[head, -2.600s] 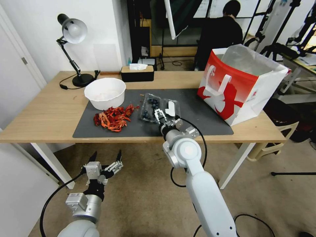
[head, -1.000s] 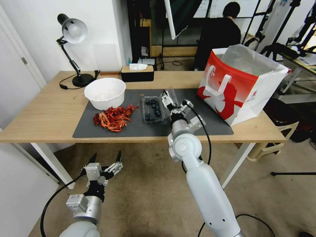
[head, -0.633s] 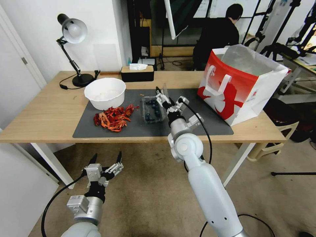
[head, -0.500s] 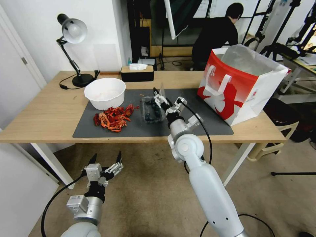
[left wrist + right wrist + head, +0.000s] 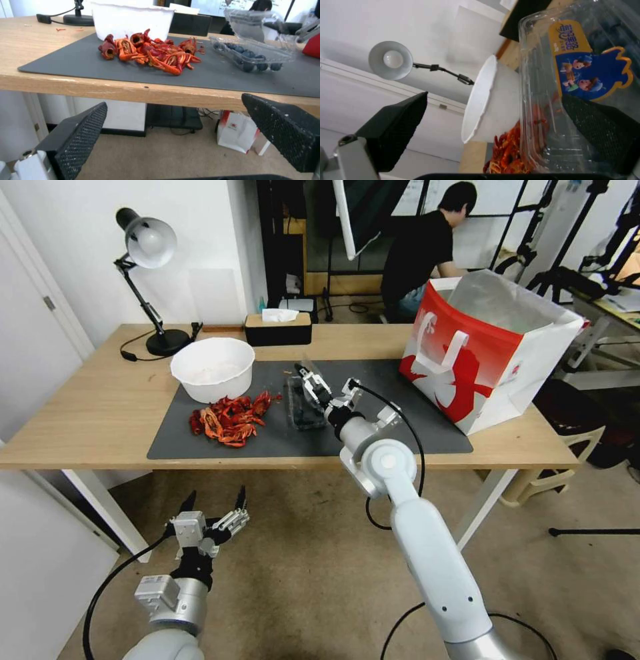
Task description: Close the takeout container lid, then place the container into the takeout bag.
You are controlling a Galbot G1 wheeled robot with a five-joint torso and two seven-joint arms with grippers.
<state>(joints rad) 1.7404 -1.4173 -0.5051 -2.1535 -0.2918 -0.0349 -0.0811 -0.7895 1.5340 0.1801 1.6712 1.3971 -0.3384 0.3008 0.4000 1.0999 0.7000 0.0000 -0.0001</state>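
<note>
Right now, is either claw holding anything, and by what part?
Right claw is open, one finger against the half-raised lid, pushing rather than gripping. Left claw is open, empty, in front of the table.

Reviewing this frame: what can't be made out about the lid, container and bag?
Head view: the right hand covers the lid, so its angle is unreadable there.
Left wrist view: the picture's edge cuts off where that hand meets the lid.
Right wrist view: the lid hides the tray of the takeout container.
Head view: the takeout bag front wall hides its bottom.
The left hand is open in front of the table.
</note>
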